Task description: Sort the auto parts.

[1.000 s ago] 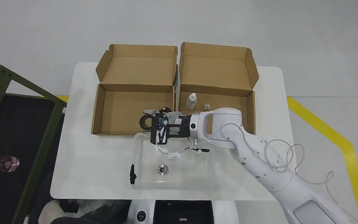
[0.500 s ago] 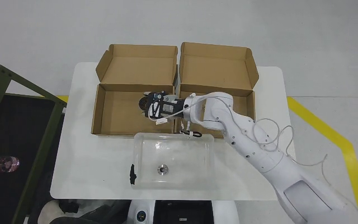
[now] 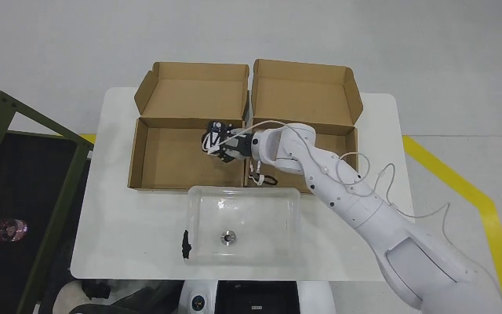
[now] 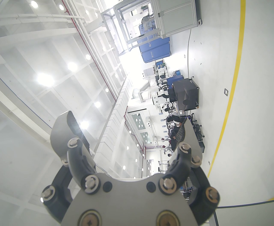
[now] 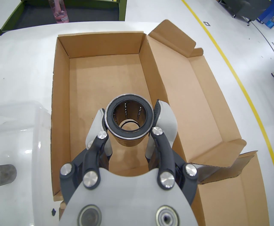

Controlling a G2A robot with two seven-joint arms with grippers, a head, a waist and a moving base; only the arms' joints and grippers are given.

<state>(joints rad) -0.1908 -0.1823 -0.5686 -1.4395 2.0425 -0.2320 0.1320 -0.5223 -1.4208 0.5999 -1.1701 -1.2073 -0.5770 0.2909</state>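
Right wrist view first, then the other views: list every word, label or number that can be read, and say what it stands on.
No text reads clearly in any view.
On the pink bottle: dark print on its label, too blurred to read.
On the blue cabinets: white print, too small to read.
On the bearing and the cardboard box: no print visible.
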